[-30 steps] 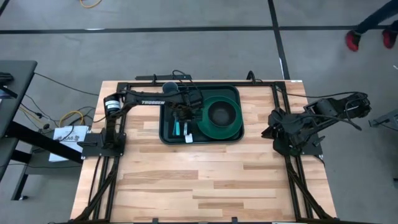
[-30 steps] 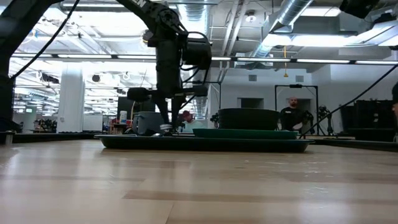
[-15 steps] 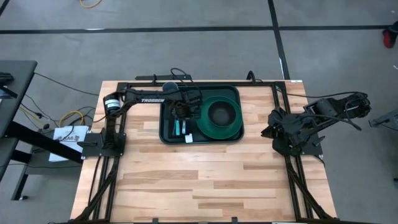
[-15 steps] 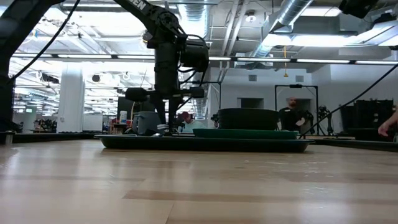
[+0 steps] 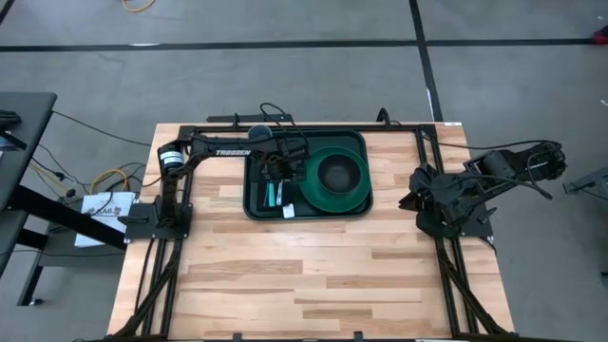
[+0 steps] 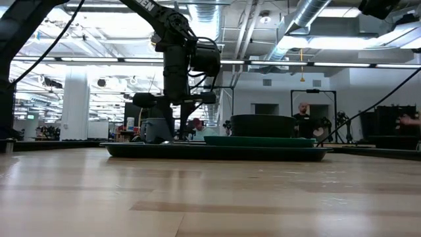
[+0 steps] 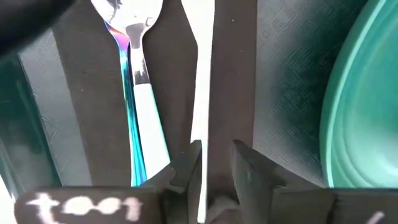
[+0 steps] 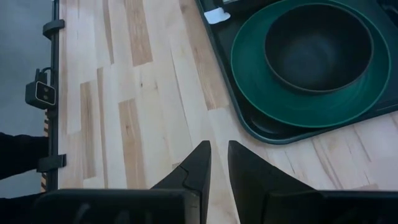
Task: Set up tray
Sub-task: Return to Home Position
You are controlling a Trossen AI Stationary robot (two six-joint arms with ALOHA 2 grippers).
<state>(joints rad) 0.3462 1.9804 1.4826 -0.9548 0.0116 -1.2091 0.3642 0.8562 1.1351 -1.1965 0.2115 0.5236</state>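
Wood planks form the table (image 5: 285,275), on which the tray (image 5: 313,218) is seen lying flat toward 12 o'clock from the centre in the high view. The 3 o'clock part of the tray is taken up by a round green plate (image 5: 334,201), in which a dark bowl (image 5: 340,174) is set. The 9 o'clock part is covered by a black napkin (image 7: 168,68), on which a spoon (image 7: 133,56) and a knife (image 7: 203,74) are laid side by side, the knife nearer the plate.

The left arm (image 5: 218,150) is mounted at the 9 o'clock edge of the table and stretched toward 3 o'clock along the tray's 12 o'clock rim. Its wrist is bent so that the left gripper (image 7: 216,146) is pointed straight down over the napkin. In the low view this gripper is shown hanging above the tray. Its fingers (image 7: 249,177) are parted by a narrow gap and nothing is clasped; the knife is seen through that gap, lying on the napkin below.

The right arm (image 5: 456,195) is folded at the 3 o'clock edge, well apart from the tray. The right gripper (image 8: 219,163) is pointed toward 9 o'clock across bare wood, its fingers drawn together with only a slit between them and nothing in it. A person (image 6: 304,118) is visible in the room beyond the table.
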